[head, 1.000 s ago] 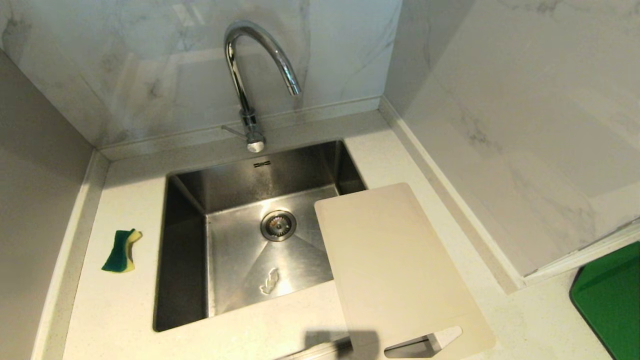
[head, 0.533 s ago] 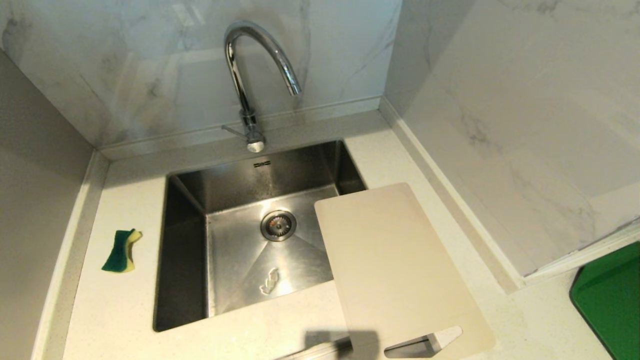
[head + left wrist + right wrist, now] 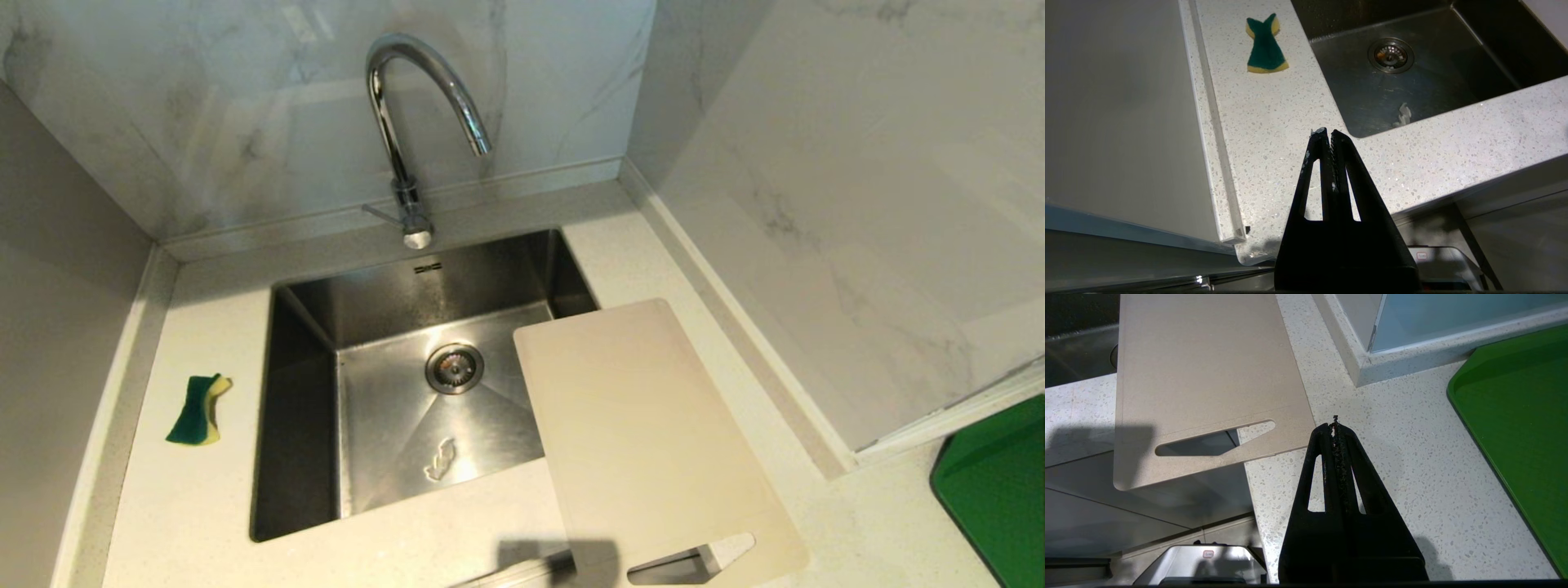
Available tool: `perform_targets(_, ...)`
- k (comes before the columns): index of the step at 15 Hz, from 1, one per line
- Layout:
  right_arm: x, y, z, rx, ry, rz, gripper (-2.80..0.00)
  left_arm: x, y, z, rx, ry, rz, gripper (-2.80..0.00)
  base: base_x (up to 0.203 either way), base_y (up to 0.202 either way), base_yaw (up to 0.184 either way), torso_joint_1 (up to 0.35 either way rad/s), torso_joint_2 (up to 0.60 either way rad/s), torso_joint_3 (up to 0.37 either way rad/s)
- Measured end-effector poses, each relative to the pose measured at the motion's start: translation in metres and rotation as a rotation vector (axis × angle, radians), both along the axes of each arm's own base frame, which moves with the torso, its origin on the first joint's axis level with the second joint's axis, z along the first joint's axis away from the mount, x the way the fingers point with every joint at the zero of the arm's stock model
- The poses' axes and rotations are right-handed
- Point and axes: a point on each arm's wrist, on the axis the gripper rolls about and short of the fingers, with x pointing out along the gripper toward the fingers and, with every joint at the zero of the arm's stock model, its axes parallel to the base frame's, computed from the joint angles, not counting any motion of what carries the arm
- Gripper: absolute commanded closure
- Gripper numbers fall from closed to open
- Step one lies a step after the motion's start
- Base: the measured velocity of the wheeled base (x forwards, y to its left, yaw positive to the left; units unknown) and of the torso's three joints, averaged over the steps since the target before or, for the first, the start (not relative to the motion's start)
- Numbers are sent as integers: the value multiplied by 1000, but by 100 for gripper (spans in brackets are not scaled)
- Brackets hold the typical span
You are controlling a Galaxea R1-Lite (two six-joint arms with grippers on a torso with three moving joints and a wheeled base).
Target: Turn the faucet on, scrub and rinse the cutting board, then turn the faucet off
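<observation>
Cream plastic cutting board lay at four o'clock of the steel sink, overhanging it.
Chrome gooseneck faucet stood at twelve; left gripper and right gripper were closed, empty.

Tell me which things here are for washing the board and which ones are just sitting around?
For the job:
faucet
cutting board, lying partly over the sink
green and yellow sponge, for scrubbing
left gripper and right gripper, both shut and empty

Just lying about:
green tray at the right
</observation>
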Motion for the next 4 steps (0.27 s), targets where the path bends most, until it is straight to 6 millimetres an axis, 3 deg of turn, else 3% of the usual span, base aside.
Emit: perform_targets(4,0,0,0,0,0,0,0,0,0,0,3,0,-1,0,0,0,0,0,0,0)
